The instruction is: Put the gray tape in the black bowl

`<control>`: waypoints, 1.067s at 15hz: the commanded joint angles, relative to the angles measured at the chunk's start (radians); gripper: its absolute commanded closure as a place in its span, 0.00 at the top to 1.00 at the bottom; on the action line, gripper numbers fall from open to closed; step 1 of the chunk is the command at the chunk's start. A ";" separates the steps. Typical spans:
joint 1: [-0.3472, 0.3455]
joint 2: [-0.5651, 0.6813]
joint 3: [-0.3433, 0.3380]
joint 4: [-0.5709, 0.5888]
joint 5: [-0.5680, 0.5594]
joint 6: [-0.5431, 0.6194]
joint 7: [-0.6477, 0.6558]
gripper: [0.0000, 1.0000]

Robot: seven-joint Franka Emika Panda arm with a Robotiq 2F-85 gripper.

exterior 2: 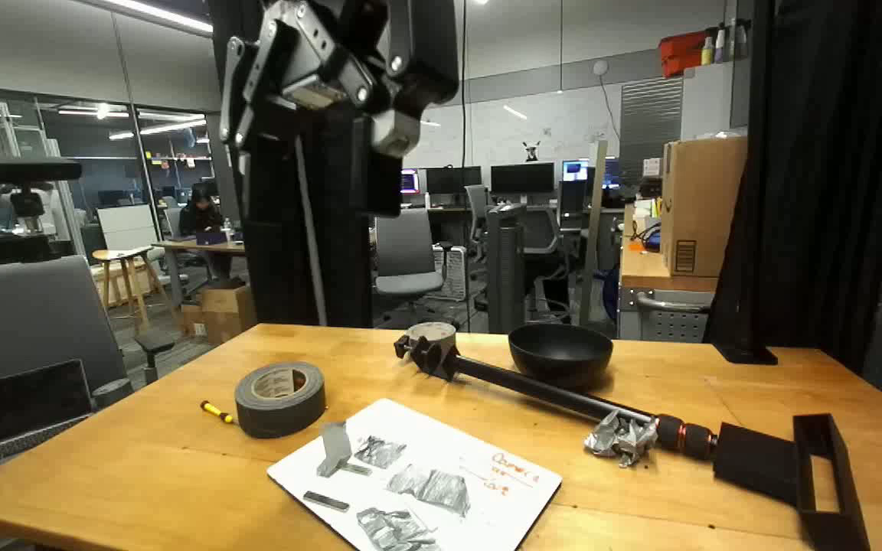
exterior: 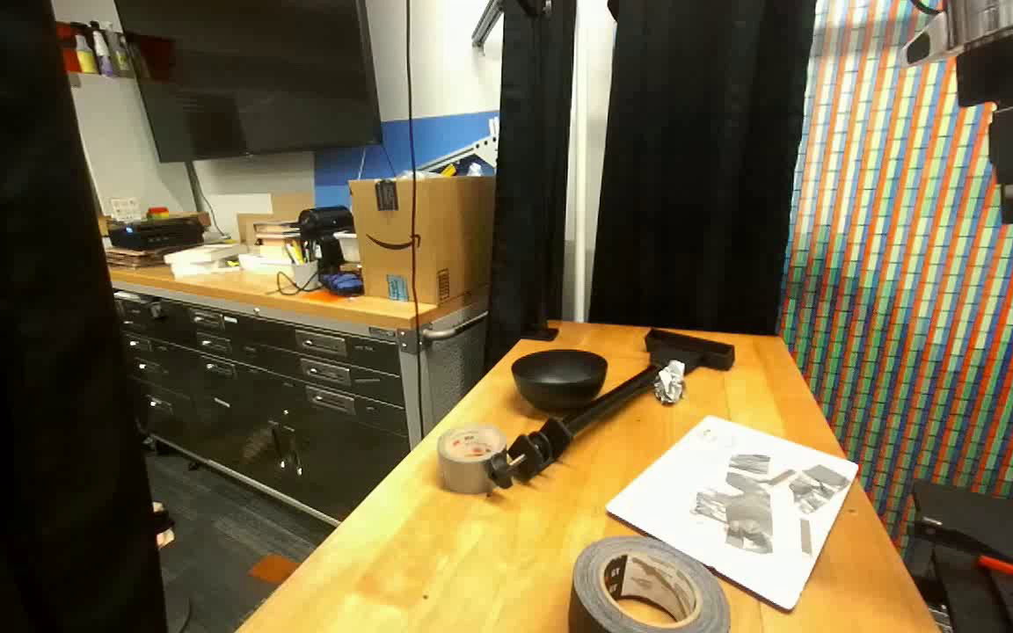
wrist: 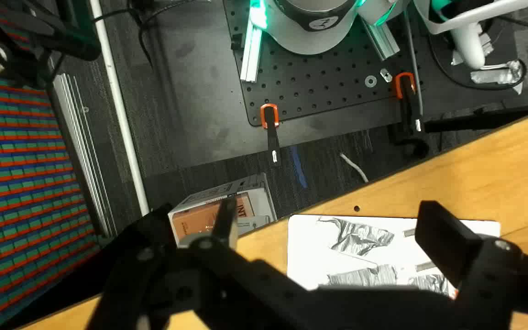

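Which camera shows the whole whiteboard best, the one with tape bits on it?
An exterior view, because all four corners of the whiteboard show there. An exterior view also shows the whiteboard, but loses one corner at the bottom. In the wrist view, the gripper hides part of it.

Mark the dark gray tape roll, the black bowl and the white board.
Dark gray tape roll [exterior 2: 280, 418]: an exterior view, outer side.
Black bowl [exterior: 559, 391]: an exterior view, outer wall.
White board [exterior: 660, 494]: an exterior view, bare surface.
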 commanded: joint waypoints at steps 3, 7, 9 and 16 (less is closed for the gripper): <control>0.016 -0.002 -0.010 0.012 -0.005 -0.002 0.009 1.00; 0.016 -0.002 -0.010 0.013 -0.005 -0.002 0.009 1.00; 0.007 0.002 -0.015 0.016 0.026 -0.011 0.039 1.00; 0.008 -0.033 0.076 -0.030 0.337 0.036 0.287 1.00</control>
